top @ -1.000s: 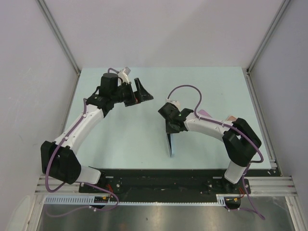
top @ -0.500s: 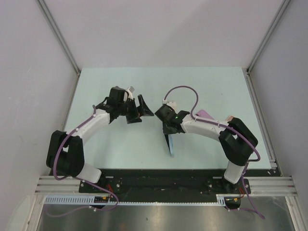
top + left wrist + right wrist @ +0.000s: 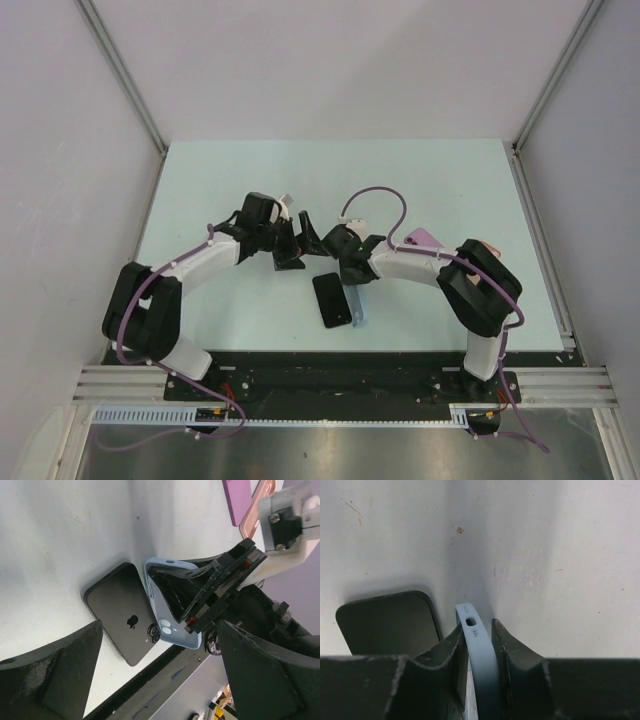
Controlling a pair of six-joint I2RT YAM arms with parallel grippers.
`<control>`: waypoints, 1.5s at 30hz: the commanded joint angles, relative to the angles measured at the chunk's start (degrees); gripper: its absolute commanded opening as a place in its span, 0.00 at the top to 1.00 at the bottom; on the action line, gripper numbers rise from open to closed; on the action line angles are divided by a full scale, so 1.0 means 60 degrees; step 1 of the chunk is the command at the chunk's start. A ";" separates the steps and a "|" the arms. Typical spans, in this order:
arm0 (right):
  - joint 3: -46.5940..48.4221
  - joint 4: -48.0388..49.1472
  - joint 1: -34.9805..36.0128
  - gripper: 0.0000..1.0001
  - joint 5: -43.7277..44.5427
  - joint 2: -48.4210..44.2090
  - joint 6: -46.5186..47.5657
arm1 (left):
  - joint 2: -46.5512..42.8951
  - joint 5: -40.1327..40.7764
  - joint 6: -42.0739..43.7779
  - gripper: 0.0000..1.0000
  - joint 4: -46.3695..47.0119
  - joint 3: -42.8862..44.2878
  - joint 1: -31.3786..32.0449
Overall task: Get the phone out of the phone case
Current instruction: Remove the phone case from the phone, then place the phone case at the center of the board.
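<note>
The phone (image 3: 333, 300) lies flat on the desk (image 3: 450, 180), back side up, its logo and camera lenses showing in the left wrist view. It is out of the phone case (image 3: 358, 306) and sits near the front edge of the desk, between the two arm bases. The phone case, pale blue, stands on its long edge just beside the phone on the phone's right. Its hollow side faces the phone and its camera cutout is at the near end. Whether the two touch I cannot tell.

The right claw (image 3: 352, 283) comes down onto the top of the phone case and is clenched on it, one finger pressed against each face of the thin wall. The left claw (image 3: 299, 245) hangs just beyond the phone on the far side, fully released, its two fingers spread wide with nothing between them.

Further right, behind the right arm, a purple case (image 3: 424, 238) lies flat on the desk, with a pinkish case (image 3: 257, 502) next to it.
</note>
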State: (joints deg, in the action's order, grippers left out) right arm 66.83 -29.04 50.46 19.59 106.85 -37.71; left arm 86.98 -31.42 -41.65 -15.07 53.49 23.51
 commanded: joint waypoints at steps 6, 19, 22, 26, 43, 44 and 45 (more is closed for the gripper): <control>-0.1191 -0.1152 -0.0118 0.83 -0.0585 0.0665 -0.0130 | 0.0020 -0.0140 -0.0310 0.00 0.0402 -0.0039 0.0037; -0.1221 -0.0319 -0.2152 1.00 -0.1710 -0.2030 0.0821 | -0.0243 0.0036 -0.0061 0.00 -0.0022 0.0591 -0.0007; -0.1221 0.0178 -0.3104 1.00 -0.2442 -0.2440 0.1026 | -0.0419 0.0036 -0.0031 0.00 -0.0022 0.0635 -0.0036; -0.1221 0.1058 -0.4261 1.00 -0.3569 -0.2545 0.1100 | -0.0624 0.0051 0.0013 0.00 0.0007 0.0620 -0.0080; -0.0796 0.2352 -0.5171 0.33 -0.4029 -0.1049 0.0133 | -0.1474 0.0358 0.0306 0.00 -0.0183 0.0547 -0.0285; -0.0796 0.2161 -0.5216 0.32 -0.3839 -0.1181 0.0191 | -0.1489 0.0359 0.0335 0.00 -0.0169 0.0562 -0.0329; -0.0811 0.1738 -0.5245 0.31 -0.3359 -0.1312 0.0250 | -0.1489 0.0373 0.0378 0.00 -0.0183 0.0591 -0.0343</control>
State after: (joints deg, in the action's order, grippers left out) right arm 59.72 -11.60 20.45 -9.19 101.84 -36.60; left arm 80.66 -30.35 -41.39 -16.03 54.98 22.39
